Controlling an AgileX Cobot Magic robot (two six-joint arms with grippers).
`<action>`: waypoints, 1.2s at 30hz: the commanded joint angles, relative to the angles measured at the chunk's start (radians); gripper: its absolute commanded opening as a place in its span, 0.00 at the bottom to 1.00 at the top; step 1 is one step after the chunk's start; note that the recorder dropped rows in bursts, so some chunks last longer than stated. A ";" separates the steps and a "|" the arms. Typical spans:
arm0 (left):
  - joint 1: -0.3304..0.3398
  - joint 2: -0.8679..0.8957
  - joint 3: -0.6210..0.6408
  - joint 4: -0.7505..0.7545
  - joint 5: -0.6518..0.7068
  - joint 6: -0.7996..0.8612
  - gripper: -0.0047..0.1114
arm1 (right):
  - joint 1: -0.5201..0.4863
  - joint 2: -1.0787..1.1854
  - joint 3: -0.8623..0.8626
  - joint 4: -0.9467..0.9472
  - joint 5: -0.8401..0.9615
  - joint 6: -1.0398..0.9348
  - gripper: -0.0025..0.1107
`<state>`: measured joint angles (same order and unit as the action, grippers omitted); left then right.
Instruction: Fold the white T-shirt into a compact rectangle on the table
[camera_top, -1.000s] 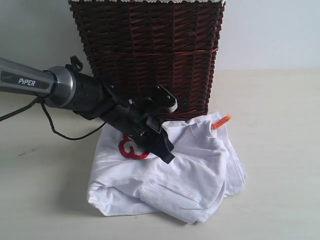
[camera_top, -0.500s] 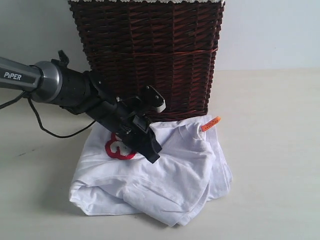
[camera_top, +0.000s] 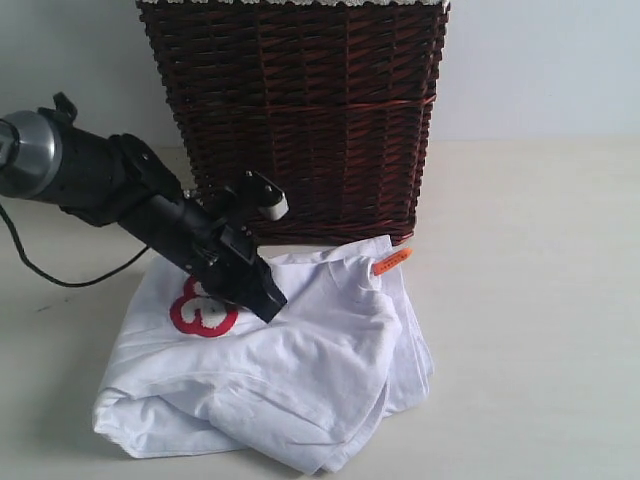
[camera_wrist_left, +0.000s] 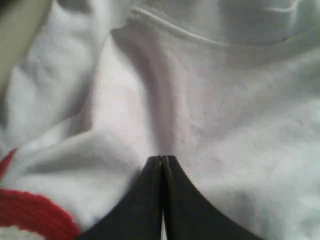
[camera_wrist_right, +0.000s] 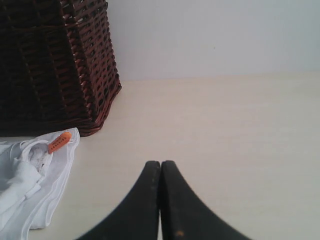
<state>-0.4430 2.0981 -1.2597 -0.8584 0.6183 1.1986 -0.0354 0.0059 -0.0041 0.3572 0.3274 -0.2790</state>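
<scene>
**The white T-shirt (camera_top: 300, 370) — bunched up, no fold made yet**

Exterior view: it lies in a crumpled heap on the table (camera_top: 540, 300). Its far edge is at the foot of the dark wicker basket (camera_top: 300, 110), with the orange tag (camera_top: 391, 261) beside it. The left gripper (camera_top: 272, 308) reaches down onto the top layer next to the red lettering (camera_top: 203, 315), probably to draw the cloth clear of the basket for spreading. Sleeves and hem are lost in the folds.

Left wrist view: the fingers are pressed together and creases run into their tips. They appear to pinch a ridge of fabric — how much is hidden.

Right wrist view: the right gripper (camera_wrist_right: 160, 164) hangs over bare table, closed on nothing and well apart from the shirt.
</scene>
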 joint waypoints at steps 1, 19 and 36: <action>0.005 -0.105 0.004 -0.057 0.014 -0.010 0.04 | 0.001 -0.006 0.004 0.003 -0.009 -0.005 0.02; -0.140 -0.014 0.006 -0.251 0.201 0.095 0.04 | 0.001 -0.006 0.004 0.003 -0.009 -0.005 0.02; -0.017 -0.162 0.003 -0.260 0.158 0.056 0.04 | 0.001 -0.006 0.004 0.003 -0.001 -0.005 0.02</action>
<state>-0.5101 2.0170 -1.2530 -1.1012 0.8128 1.2889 -0.0354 0.0059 -0.0041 0.3572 0.3274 -0.2790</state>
